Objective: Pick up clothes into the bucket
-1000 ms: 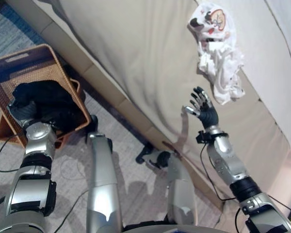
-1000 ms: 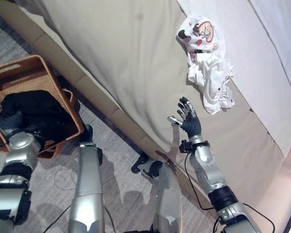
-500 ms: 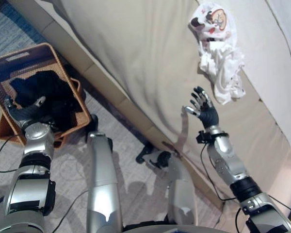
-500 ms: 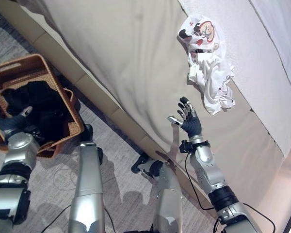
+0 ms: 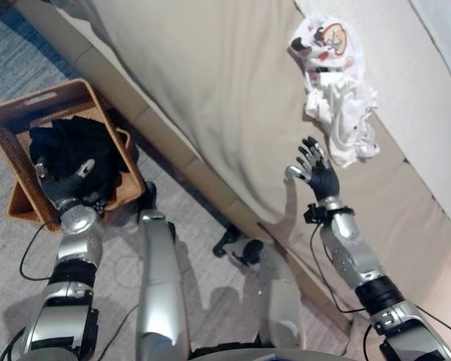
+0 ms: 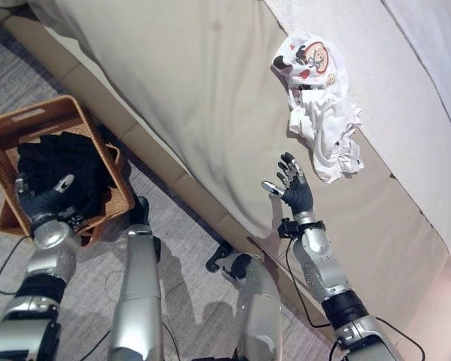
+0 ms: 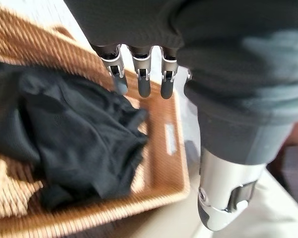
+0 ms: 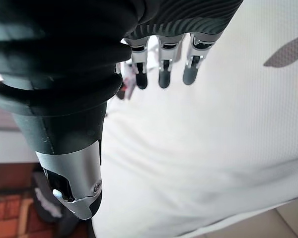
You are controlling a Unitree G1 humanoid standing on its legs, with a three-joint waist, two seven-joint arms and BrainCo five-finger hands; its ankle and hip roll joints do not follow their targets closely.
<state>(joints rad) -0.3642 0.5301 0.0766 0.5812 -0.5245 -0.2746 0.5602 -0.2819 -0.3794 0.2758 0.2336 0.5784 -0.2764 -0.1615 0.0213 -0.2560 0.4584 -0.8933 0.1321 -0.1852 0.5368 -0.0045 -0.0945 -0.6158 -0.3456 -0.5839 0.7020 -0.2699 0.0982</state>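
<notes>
A brown wicker basket stands on the floor at the left, beside the bed. A black garment lies bunched inside it, also seen in the left wrist view as the black garment within the woven rim. My left hand hovers open at the basket's near rim, fingers straight and holding nothing. A white garment with a cartoon print lies crumpled on the bed. My right hand is raised open just below that garment, apart from it, with straight fingers.
The bed's beige cover slopes down to its padded base, which runs diagonally between the basket and my right arm. Grey carpet covers the floor at the front. A white sheet lies past the printed garment.
My left hand has let go of the black garment and drawn back from inside the basket to its near rim. The camera shifted a little. My right hand has stayed put.
</notes>
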